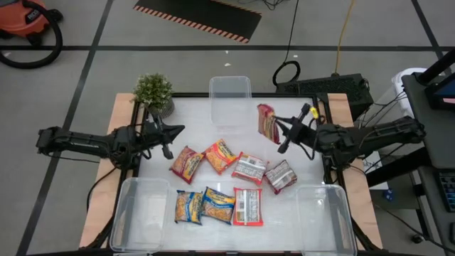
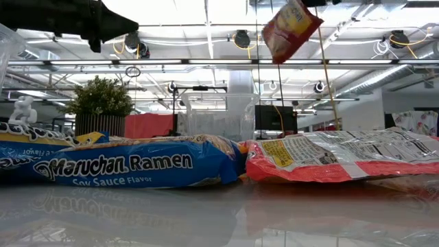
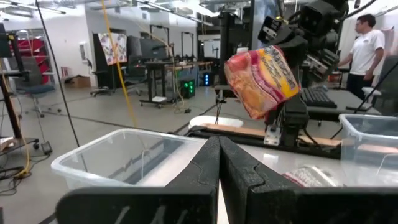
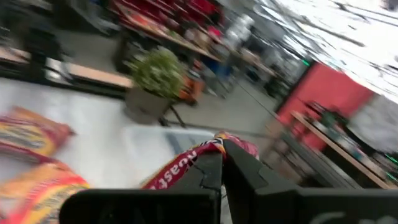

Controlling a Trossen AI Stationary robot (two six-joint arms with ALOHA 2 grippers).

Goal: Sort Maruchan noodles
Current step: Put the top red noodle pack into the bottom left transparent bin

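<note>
Low view, blue packet (image 2: 130, 168) "Maruchan Ramen", "Soy Sauce Flavor"

We lose top of lifted red packet (image 2: 291, 29) at low view's upper edge. Right wrist view motion-blurred; packet print (image 4: 180, 171) only partly readable, mostly behind fingers (image 4: 208, 171). Near bins (image 1: 142, 213) cut by high view's bottom edge. Packet flavours on table (image 1: 213, 114) too small to read from above.

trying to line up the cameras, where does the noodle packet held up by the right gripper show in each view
High view: held packet right of centre, beside the right gripper.
Low view: hanging at the top.
Left wrist view: upper centre-right.
Right wrist view: pinched at the bottom.
Shared landmark: potted plant; not in the left wrist view.
</note>
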